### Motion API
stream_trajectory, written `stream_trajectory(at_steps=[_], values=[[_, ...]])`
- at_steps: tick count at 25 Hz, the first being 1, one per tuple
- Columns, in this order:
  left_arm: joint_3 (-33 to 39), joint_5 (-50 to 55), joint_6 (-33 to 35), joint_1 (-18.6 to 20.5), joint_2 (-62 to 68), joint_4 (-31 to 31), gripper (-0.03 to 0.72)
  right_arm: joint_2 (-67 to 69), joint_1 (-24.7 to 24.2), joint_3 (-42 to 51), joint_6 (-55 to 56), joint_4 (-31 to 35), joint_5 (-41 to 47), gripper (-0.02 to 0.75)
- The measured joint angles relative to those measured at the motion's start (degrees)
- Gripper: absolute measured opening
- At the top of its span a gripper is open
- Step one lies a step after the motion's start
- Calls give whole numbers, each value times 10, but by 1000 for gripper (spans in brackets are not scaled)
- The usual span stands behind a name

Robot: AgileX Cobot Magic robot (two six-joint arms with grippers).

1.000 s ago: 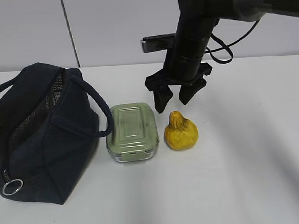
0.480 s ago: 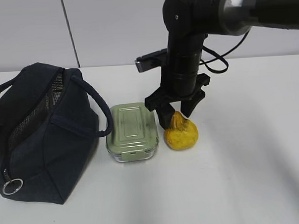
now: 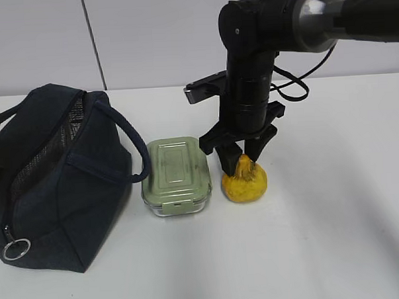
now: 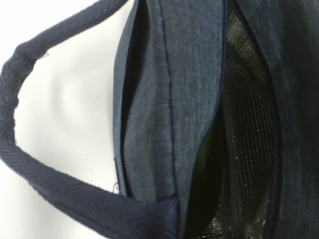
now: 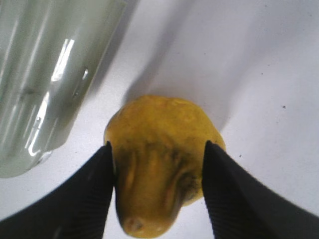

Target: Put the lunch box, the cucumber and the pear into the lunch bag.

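Observation:
The yellow-orange pear (image 3: 245,183) stands on the white table just right of the lunch box (image 3: 176,172) with its sage-green lid. My right gripper (image 3: 242,158) comes straight down over the pear, open, one finger on each side of its neck. In the right wrist view the pear (image 5: 159,149) fills the gap between the black fingers (image 5: 84,199), close to or just touching them, with the lunch box (image 5: 40,74) at the left. The navy lunch bag (image 3: 55,182) stands open at the left. In the left wrist view the bag (image 4: 169,99) shows a dark green cucumber (image 4: 205,184) inside. The left gripper is partly in view at the left edge.
The bag's rope handle (image 3: 136,149) arches toward the lunch box. A silver ring pull (image 3: 17,249) hangs at the bag's near corner. Another handle (image 4: 45,174) crosses the left wrist view. A pale wall stands behind the table.
My right gripper has moved forward and down from behind the pear until its fingers straddle the pear's neck. The pear has shifted slightly right. Bag and lunch box have not moved.

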Motion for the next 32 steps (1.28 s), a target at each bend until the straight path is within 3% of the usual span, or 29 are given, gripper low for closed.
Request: stream_trajectory(at_steps=[8,18,21,25,27,32], values=[[0,-1,0,0,0,5,-18,-2,0,0,-12,-8,-2,162],[0,-1,0,0,0,9,-19,-54,0,-34,-23,-5,0,131],[0,-1,0,0,0,9,-19,-93,0,-90,-53,68,3,129],[0,-3,0,0,0,9,-19,-112,3,-163,-158,277,-22,127],[0,-3,0,0,0,9,-19,-106,16,-174,-204,351,-52,127],[0,-3,0,0,0,9,-19,-56,56,-177,-271,419,-83,125]])
